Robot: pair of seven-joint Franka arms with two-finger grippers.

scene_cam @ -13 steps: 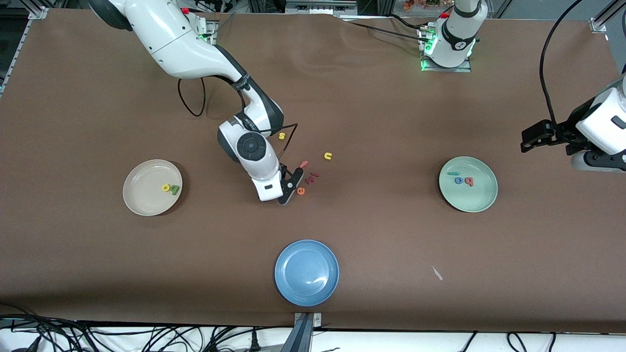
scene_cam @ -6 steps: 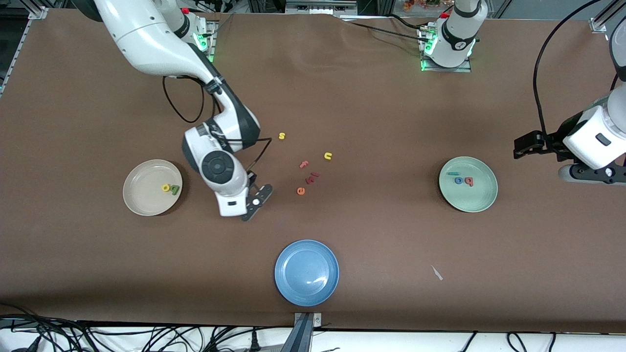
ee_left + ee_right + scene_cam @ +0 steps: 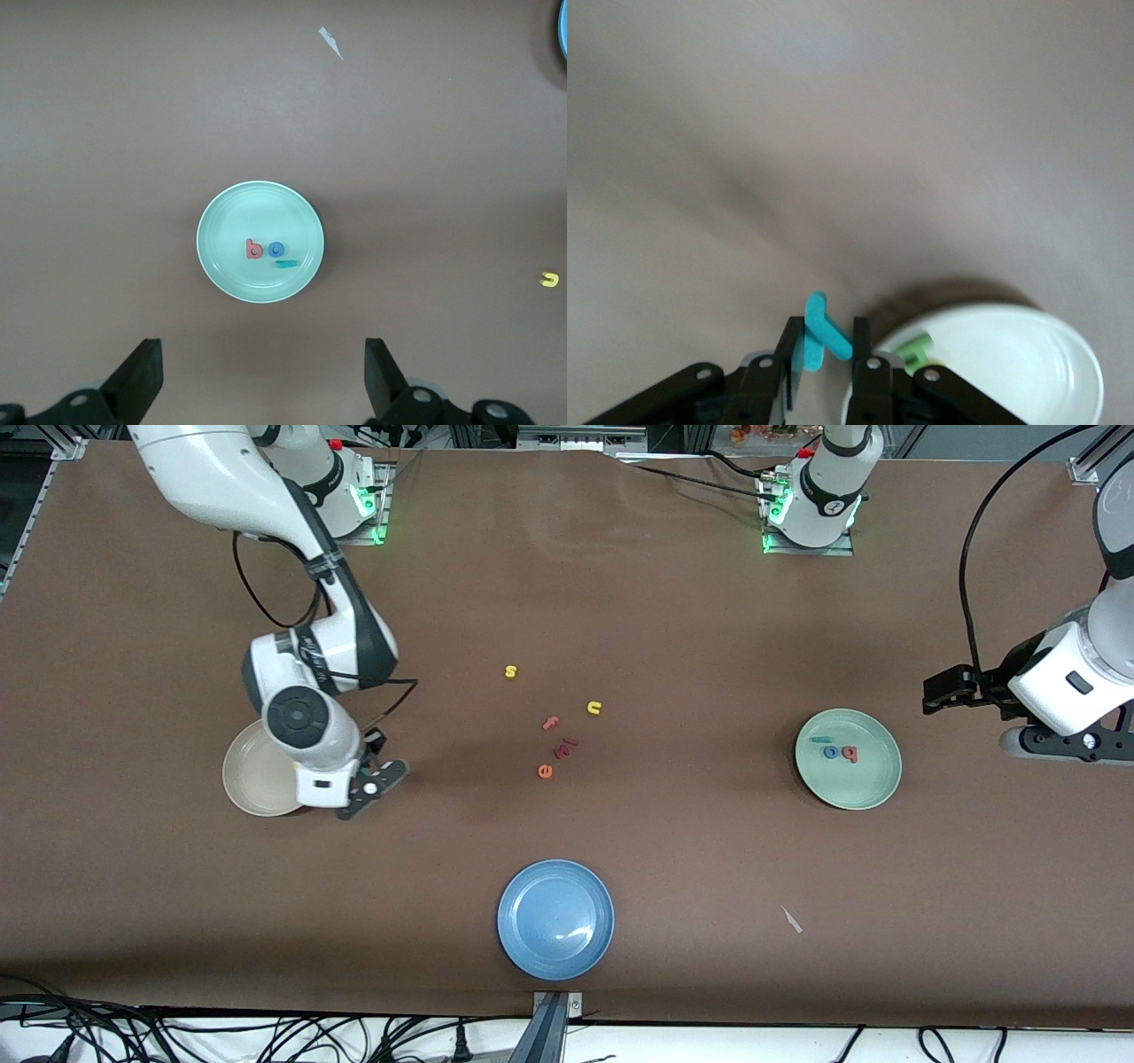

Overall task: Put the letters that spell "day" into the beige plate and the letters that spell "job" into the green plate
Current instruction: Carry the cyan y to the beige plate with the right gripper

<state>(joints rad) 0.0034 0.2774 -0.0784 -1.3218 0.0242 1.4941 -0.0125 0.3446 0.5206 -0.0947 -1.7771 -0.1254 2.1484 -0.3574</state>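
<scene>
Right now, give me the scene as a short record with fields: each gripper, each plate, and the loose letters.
right gripper: shut on the teal y, at the edge of the beige plate
left gripper: open, waiting above the table near the green plate
beige plate: green a seen inside
green plate: teal j, blue o, red b
blue plate: holds nothing
loose letters: yellow s, yellow u, pink f, a red letter, orange e

- A robotics lab, not a home or shop.
- Two white robot arms [image 3: 292,522] bolted onto a brown-covered worktop [image 3: 567,584].
- Aluminium frame rails [image 3: 53,469] border it.
- Loose cables [image 3: 266,1036] trail along the worktop's near edge.
</scene>
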